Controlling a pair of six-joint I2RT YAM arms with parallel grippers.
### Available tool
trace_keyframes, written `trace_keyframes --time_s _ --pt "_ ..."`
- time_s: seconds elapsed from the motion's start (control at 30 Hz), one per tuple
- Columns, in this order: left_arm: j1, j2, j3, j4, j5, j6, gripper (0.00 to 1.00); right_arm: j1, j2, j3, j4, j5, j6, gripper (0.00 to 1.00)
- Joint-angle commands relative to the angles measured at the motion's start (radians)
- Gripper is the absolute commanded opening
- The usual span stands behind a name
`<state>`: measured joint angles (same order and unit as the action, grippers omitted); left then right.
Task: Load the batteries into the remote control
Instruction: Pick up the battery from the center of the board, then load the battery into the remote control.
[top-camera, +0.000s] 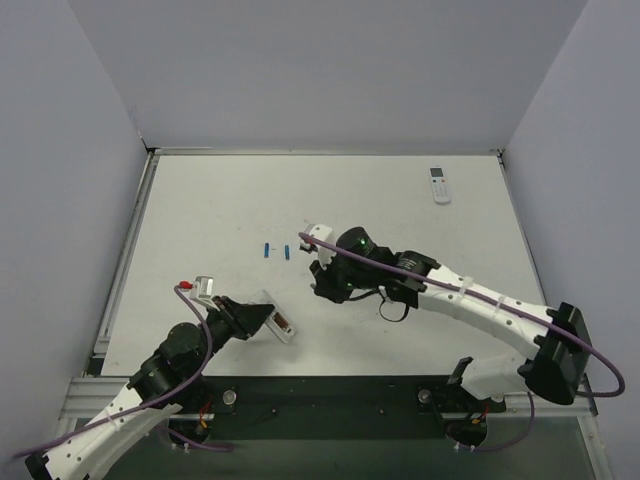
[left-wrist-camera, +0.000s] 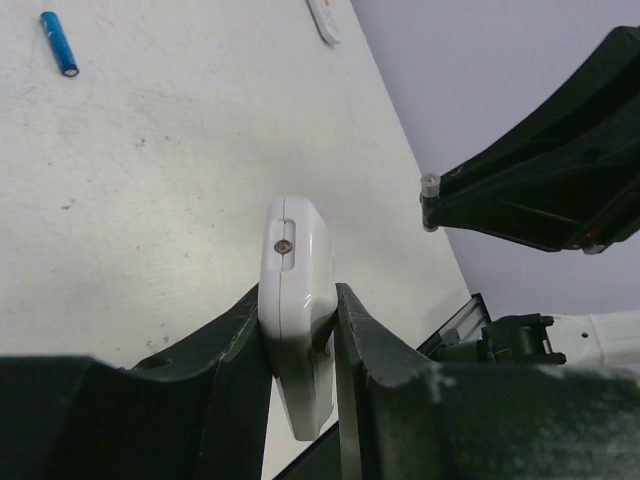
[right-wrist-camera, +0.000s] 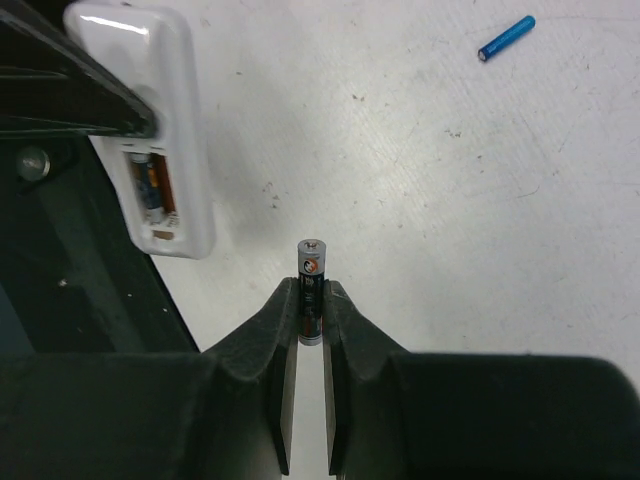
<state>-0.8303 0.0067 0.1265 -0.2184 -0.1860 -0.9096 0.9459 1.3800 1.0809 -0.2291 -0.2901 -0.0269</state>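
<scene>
My left gripper (left-wrist-camera: 300, 305) is shut on the remote control (left-wrist-camera: 295, 260), a slim white body held on edge above the table. In the right wrist view the remote control (right-wrist-camera: 150, 100) shows its back with the battery bay (right-wrist-camera: 155, 190) uncovered and a dark and orange cell inside. My right gripper (right-wrist-camera: 311, 288) is shut on a dark battery with a silver top (right-wrist-camera: 312, 258), upright, just right of the remote. Two blue batteries (top-camera: 267, 249) (top-camera: 287, 250) lie side by side on the table beyond both grippers. One blue battery (right-wrist-camera: 506, 38) shows in the right wrist view.
A second white remote (top-camera: 438, 185) lies at the far right of the white table (top-camera: 200, 220). Grey walls close the table on three sides. The right arm (left-wrist-camera: 560, 190) hangs close to the right of the held remote.
</scene>
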Motion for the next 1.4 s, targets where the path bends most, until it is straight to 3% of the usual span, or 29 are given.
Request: trace_keyframes --time_s 0.0,0.27,0.43,0.63,1.37 --pt "-0.001 -0.01 -0.03 0.316 0.057 -0.035 0.0 0.062 -0.142 -0.084 0.152 0.124 0.205 0.0" --pt "-0.003 0.107 -0.06 0.49 0.091 -0.037 0.0 0.218 -0.265 -0.174 0.359 0.353 0.234 0.0" --pt "-0.001 0.147 -0.09 0.588 0.097 -0.063 0.0 0.277 -0.257 -0.193 0.41 0.4 0.216 0.0" --pt "-0.001 0.164 -0.116 0.665 0.095 -0.095 0.0 0.292 -0.226 -0.213 0.436 0.399 0.226 0.0" --pt "-0.001 0.177 -0.117 0.637 0.071 -0.14 0.0 0.326 -0.211 -0.259 0.551 0.378 0.206 0.0"
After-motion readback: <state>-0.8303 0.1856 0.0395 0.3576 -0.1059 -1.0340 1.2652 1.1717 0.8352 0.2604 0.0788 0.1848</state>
